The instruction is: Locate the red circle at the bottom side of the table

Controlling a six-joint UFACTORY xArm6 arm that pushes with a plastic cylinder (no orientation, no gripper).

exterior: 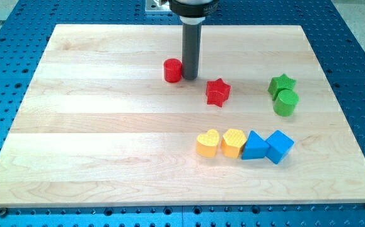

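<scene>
The red circle block (173, 70) sits on the wooden board (106, 139) in the upper middle of the view. My tip (190, 77) rests on the board just to the right of the red circle, touching or nearly touching its side. The dark rod rises straight from there to the view's top.
A red star (218, 92) lies right of and below my tip. A green star (282, 84) and a green circle (286, 103) sit at the right. A yellow heart, a yellow hexagon, a blue triangle (254, 146) and a blue cube (279, 146) form a row at lower right.
</scene>
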